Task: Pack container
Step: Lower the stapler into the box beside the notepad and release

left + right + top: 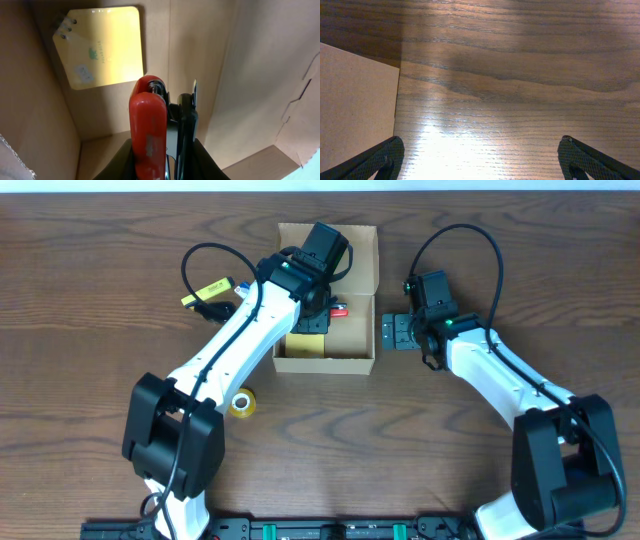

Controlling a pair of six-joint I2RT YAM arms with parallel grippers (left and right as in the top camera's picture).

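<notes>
The container (325, 364), a tan cardboard box with its flap lid open at the back, stands at the table's far middle. My left gripper (322, 308) reaches down inside it, shut on a red and black stapler (149, 125) whose red tip (339, 308) shows in the overhead view. A yellow spiral notepad (100, 47) lies flat on the box floor in front of the stapler, to its left. My right gripper (398, 333) hovers just right of the box with its fingers wide open and nothing between them; in its wrist view (480, 145) only bare wood lies below, with the box wall (355, 105) at left.
A yellow tape roll (242, 404) lies on the table in front of the box, to its left. A yellow and black marker (207, 292) and a small blue item (243, 283) lie left of the box.
</notes>
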